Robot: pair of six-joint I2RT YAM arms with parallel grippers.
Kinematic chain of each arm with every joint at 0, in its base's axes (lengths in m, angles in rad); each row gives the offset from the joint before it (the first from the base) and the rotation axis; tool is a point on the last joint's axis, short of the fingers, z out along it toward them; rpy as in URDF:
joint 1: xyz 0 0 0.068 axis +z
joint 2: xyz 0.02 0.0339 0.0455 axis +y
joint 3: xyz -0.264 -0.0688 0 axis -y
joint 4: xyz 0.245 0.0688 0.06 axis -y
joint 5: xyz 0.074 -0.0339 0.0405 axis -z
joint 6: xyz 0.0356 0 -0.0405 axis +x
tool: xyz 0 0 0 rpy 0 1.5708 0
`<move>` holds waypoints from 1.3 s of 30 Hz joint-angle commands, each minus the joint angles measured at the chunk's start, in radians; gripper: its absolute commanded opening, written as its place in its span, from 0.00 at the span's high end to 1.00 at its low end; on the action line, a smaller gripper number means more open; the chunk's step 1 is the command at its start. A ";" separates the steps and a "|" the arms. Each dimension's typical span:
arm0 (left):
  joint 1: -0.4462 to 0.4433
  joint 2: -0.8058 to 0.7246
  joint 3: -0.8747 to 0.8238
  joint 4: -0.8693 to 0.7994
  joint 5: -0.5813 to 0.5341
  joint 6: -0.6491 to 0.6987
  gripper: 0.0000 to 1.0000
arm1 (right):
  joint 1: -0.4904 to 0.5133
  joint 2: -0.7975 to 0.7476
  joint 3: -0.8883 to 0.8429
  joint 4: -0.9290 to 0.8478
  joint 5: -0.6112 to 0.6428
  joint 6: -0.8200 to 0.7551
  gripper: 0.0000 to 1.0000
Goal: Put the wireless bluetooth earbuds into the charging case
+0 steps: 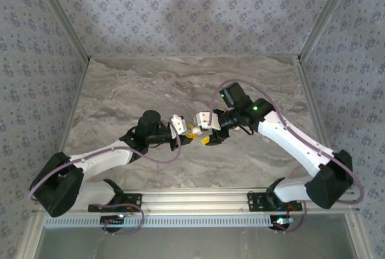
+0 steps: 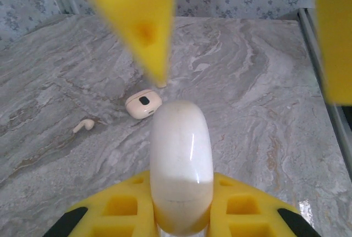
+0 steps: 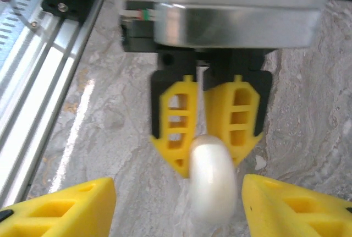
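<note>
Left pincer clamped on white rounded piece. Right pincer half-wide, fingers flanking that piece, not touching. One earbud on worktop, 8 o'clock of pinkish-tan squarish piece, near.

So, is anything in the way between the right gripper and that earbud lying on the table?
Nothing visible. The earbud lies bare on the marble, the tan piece beside it but apart. The right gripper straddles the white piece in the left gripper.
</note>
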 commanded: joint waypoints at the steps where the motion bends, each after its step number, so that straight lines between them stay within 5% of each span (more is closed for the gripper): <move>1: 0.002 -0.027 0.018 0.035 -0.009 0.010 0.91 | 0.005 -0.074 -0.043 -0.078 -0.042 -0.001 0.38; 12: 0.002 -0.029 0.018 0.052 0.055 -0.002 0.91 | -0.082 -0.181 -0.198 0.252 0.014 0.082 0.43; 25: 0.001 -0.038 0.018 0.045 0.060 -0.003 0.91 | -0.079 -0.031 -0.134 0.241 -0.166 0.015 0.52; 39: 0.002 -0.044 0.019 0.047 0.058 -0.005 0.91 | -0.079 0.029 -0.105 0.215 -0.182 -0.026 0.63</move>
